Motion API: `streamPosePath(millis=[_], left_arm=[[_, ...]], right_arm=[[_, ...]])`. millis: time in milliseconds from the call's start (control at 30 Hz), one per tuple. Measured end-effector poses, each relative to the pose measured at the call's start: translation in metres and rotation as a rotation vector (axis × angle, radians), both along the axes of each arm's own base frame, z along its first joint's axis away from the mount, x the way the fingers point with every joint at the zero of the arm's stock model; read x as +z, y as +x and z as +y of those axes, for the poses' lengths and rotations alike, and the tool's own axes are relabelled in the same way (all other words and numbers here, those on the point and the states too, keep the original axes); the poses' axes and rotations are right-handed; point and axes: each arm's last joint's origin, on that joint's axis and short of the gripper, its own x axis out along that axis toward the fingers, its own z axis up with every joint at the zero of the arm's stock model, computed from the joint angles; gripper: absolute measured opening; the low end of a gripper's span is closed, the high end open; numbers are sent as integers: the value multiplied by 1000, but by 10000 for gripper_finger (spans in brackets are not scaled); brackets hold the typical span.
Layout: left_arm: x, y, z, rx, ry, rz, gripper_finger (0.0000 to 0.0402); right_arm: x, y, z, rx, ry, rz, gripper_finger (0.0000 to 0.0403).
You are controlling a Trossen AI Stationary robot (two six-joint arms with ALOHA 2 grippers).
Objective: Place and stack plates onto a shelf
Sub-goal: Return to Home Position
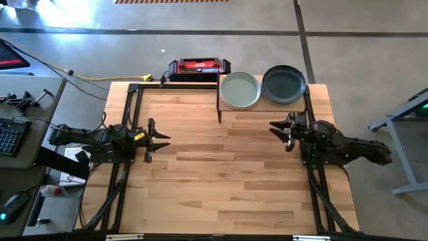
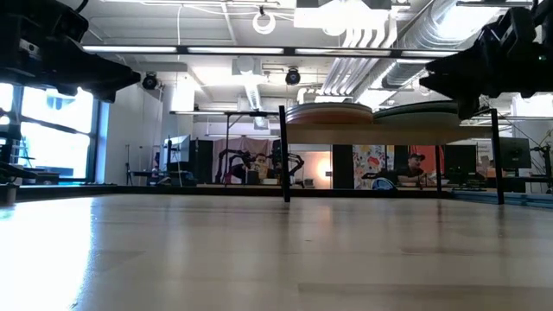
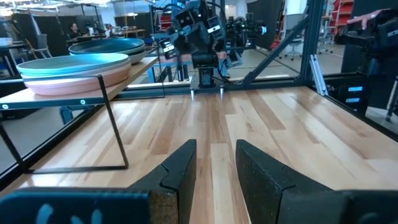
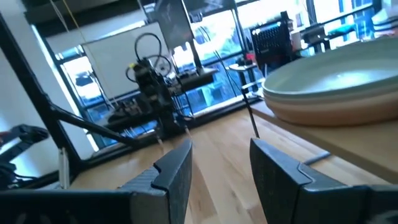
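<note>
The shelf (image 1: pixel 227 114) stands at about 1 o'clock on the tabletop (image 1: pixel 221 181), hard against the far edge, with its thin black legs (image 2: pixel 283 155) showing in the low view. It carries two stacks of plates side by side. The stack at its 9 o'clock end is topped by a pale green plate (image 1: pixel 240 90), and the stack at its 3 o'clock end by a dark green plate (image 1: pixel 284 85). The two stacks nearly fill the board from edge to edge. In the left wrist view a pink plate (image 3: pixel 81 85) lies further down under the pale top one.

The left gripper (image 1: pixel 166 138) hovers at 9 o'clock, well apart from the shelf, its fingers (image 3: pixel 180 171) parted by a narrow gap and holding nothing. The right gripper (image 1: pixel 275 128) sits at 3 o'clock, near the shelf's front edge but not touching it. Its fingers (image 4: pixel 174 174) are spread a little wider and are also empty. Bare wood runs open between the two grippers and down to 6 o'clock.

Beyond the table's far edge, at 12 o'clock, lies a red-and-black case (image 1: pixel 198 67) – its pale lettering is too small to read.
</note>
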Motion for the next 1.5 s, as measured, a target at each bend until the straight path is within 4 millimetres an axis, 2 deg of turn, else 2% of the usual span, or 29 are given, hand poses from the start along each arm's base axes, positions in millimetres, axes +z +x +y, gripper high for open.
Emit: streamPosePath(millis=[600,1500], left_arm=[[0,0,16,154,-1,1,101],[0,0,16,155,0,2,101]], right_arm=[[0,0,6,57,0,-1,142],[0,1,5,57,1,3,142]])
